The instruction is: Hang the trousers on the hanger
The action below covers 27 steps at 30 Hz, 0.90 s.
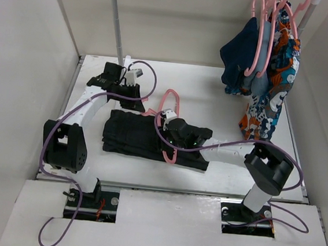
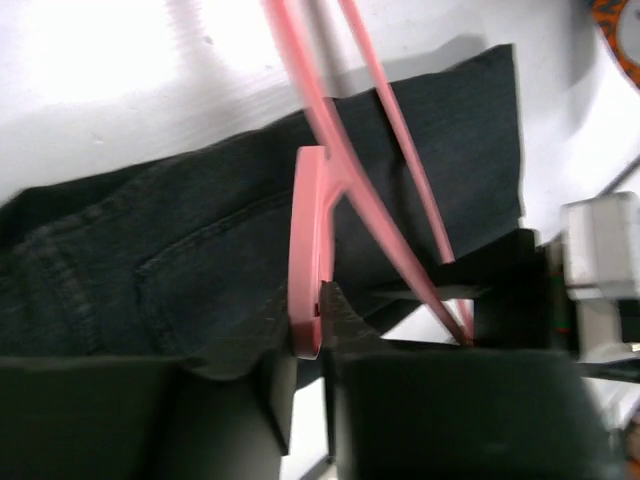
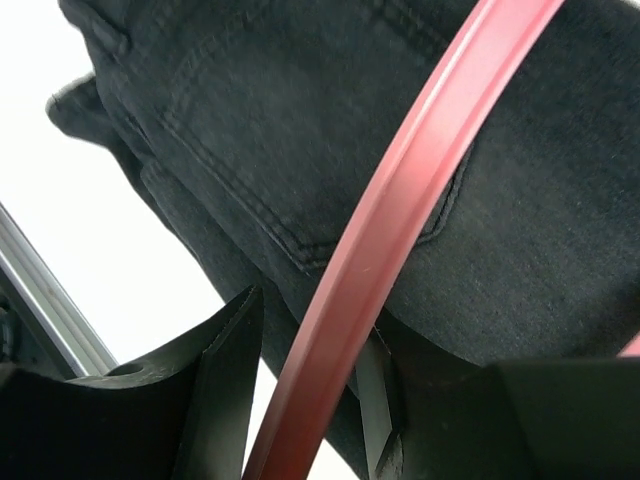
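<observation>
The black trousers (image 1: pixel 134 134) lie folded across the middle of the white table (image 1: pixel 207 92). The pink hanger (image 1: pixel 170 100) lies over their right half, hook pointing to the left. My left gripper (image 1: pixel 138 104) is at the trousers' back edge. In the left wrist view it (image 2: pixel 310 330) is shut on a flat pink part of the hanger (image 2: pixel 308 230), over the trousers (image 2: pixel 180 260). My right gripper (image 1: pixel 167 122) is over the hanger. Its jaws (image 3: pixel 310 320) stand apart with the hanger bar (image 3: pixel 420 170) running between them; the bar lies against one finger, clear of the other. Trousers (image 3: pixel 300 120) are beneath.
At the back right, more pink hangers hang from a rail, carrying a navy garment (image 1: pixel 240 55) and a colourful patterned garment (image 1: pixel 268 95). A grey upright pole (image 1: pixel 116 19) stands at the back left. White walls close in both sides of the table.
</observation>
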Each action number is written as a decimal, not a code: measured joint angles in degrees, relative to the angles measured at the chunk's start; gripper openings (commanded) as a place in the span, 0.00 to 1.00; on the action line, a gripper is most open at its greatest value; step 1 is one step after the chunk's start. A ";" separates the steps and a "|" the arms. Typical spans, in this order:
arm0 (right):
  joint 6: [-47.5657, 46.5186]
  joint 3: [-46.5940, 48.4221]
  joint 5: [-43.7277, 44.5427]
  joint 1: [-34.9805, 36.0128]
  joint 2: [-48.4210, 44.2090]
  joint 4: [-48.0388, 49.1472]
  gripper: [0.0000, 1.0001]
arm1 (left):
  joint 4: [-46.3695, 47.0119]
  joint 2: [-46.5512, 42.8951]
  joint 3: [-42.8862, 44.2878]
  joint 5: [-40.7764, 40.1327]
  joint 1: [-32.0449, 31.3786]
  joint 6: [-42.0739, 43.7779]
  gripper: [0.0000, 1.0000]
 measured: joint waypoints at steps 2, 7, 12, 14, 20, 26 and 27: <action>-0.74 -0.28 -0.48 0.00 0.28 0.00 0.00 | -0.22 0.11 0.00 1.31 -0.15 -0.52 0.00; -2.27 -1.03 -1.57 0.00 0.39 0.42 0.01 | -0.63 0.07 0.33 1.88 -0.42 -0.90 0.00; -5.55 -1.09 -6.36 0.02 -0.13 -0.68 1.00 | -1.27 -0.59 0.28 0.17 -0.39 -0.72 0.00; -7.50 -0.81 -8.04 0.11 -1.60 -3.13 1.00 | -1.07 -1.53 -0.26 -0.63 -0.28 -0.37 0.00; -9.46 1.16 -2.97 0.37 -15.39 -15.34 1.00 | 0.09 -9.07 -7.72 -2.60 -0.28 -0.59 0.00; -4.22 3.39 4.50 -3.54 -25.81 -27.98 1.00 | 1.03 -16.48 -12.87 -3.45 -0.44 -2.38 0.00; -2.84 2.62 5.14 -5.46 -26.38 -29.99 1.00 | 1.27 -17.14 -13.49 -3.54 -0.46 -2.58 0.00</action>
